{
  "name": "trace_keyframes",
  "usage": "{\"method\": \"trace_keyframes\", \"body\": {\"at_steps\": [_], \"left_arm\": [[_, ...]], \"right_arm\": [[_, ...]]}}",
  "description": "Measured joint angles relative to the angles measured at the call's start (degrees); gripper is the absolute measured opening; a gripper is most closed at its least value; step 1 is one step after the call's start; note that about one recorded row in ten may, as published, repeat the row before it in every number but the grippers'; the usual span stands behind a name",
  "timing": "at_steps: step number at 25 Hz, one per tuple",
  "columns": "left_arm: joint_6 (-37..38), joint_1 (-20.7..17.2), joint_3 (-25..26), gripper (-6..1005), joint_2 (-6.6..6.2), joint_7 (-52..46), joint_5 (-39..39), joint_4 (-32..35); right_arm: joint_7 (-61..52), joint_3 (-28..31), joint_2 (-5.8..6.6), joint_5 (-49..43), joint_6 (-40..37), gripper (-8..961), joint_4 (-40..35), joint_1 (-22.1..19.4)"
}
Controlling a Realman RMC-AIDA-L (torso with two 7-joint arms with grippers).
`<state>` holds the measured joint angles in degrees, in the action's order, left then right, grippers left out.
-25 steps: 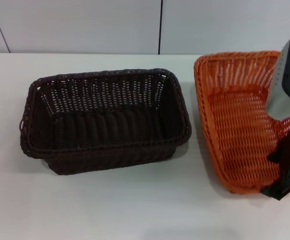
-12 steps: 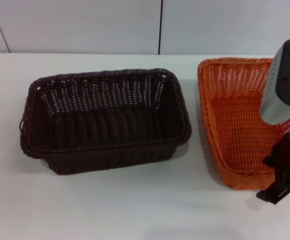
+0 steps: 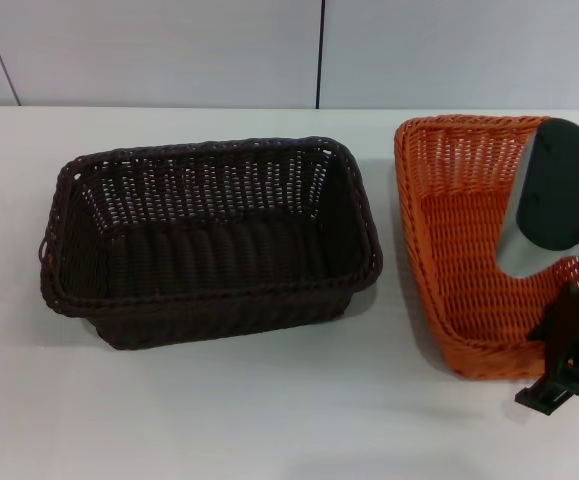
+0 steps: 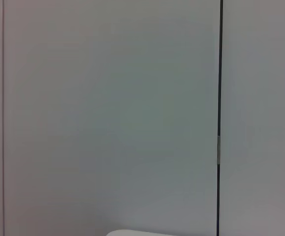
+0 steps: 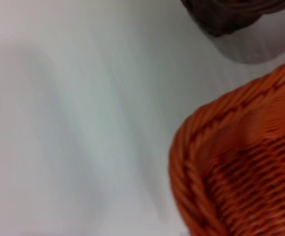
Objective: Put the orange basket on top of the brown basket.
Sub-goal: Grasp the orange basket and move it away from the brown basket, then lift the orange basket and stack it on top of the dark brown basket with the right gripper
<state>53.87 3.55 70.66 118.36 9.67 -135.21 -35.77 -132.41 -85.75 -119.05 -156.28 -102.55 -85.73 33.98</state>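
Observation:
The brown basket (image 3: 209,240) stands upright on the white table, left of centre in the head view. The orange basket (image 3: 469,250) stands to its right, close beside it but apart. My right gripper (image 3: 567,355) is at the orange basket's near rim at the right edge of the view, with one black part inside the rim and one outside it. The right wrist view shows a corner of the orange basket (image 5: 240,167) and an edge of the brown basket (image 5: 236,14). My left gripper is out of view.
The white table (image 3: 269,420) runs to a pale panelled wall (image 3: 169,50) behind both baskets. The left wrist view shows only that wall (image 4: 108,118).
The orange basket has shifted slightly right and settled lower on the table. My right arm has turned and its gripper has moved a little along the near rim.

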Motion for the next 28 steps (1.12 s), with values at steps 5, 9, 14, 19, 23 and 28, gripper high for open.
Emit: {"method": "trace_keyframes", "body": {"at_steps": [5, 9, 14, 19, 23, 28], "left_arm": [[0.0, -0.1, 0.0, 828, -0.06, 0.0, 0.0, 0.0], [0.2, 0.0, 0.1, 828, -0.12, 0.0, 0.1, 0.1], [0.3, 0.6, 0.4, 827, -0.17, 0.0, 0.0, 1.2], [0.4, 0.7, 0.5, 827, -0.15, 0.0, -0.1, 1.4], [0.4, 0.9, 0.5, 827, -0.14, 0.0, 0.0, 1.5], [0.5, 1.1, 0.6, 827, -0.15, 0.0, 0.1, 1.9]], "right_arm": [[-2.3, -1.5, 0.11, -0.9, 2.2, 725, -0.3, -0.1], [-2.3, -1.8, 0.14, -1.0, 2.3, 575, -0.4, -0.1], [-2.5, -2.0, 0.06, -1.1, 2.7, 346, -0.2, -0.2], [-3.7, -2.1, -0.01, -1.4, 2.8, 164, -1.1, -0.2], [-5.1, -2.3, -0.03, -2.1, 2.5, 156, -5.1, -0.3], [-6.6, -1.6, 0.17, -3.8, 1.6, 145, -12.4, 0.0]]}}
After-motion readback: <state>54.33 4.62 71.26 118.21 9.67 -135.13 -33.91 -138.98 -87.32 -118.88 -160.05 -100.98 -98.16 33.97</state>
